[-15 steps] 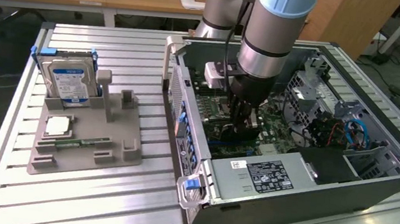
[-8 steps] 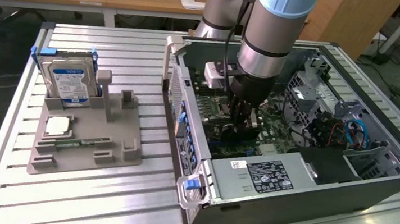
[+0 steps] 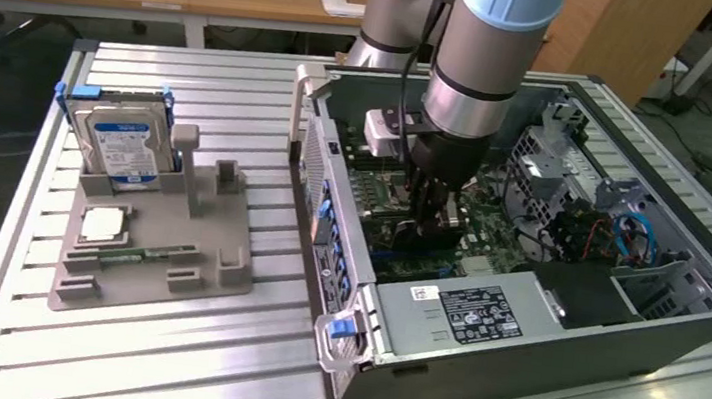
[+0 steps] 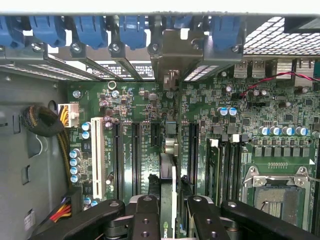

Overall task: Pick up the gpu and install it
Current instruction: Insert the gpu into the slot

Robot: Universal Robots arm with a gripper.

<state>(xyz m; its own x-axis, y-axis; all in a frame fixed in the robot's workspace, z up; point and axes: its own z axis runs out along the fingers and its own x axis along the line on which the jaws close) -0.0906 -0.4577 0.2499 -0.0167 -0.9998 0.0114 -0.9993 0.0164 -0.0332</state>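
On the exterior view's left, one grey fixture (image 3: 210,243) is sitting on the slatted metal table (image 3: 177,360), and three parts are resting in it: one silver hard drive (image 3: 121,143) with a blue-white label is standing upright at the far end, one square processor chip (image 3: 103,224) is lying flat below it, and one narrow green memory stick (image 3: 141,257) is lying beside the chip. Further right, one open computer case (image 3: 556,333) is lying on its side, and the single arm (image 3: 488,44) is reaching straight down into it. In the wrist view, the gripper (image 4: 168,212) is closing its two black fingers (image 4: 146,215) to a narrow gap, pinching the gpu (image 4: 168,175) between them. The card is standing on edge over the motherboard (image 4: 140,100), between the long black slots, with its silver bracket (image 4: 172,47) sitting at the case wall among the blue latches. Whether the card is fully seated cannot be told.
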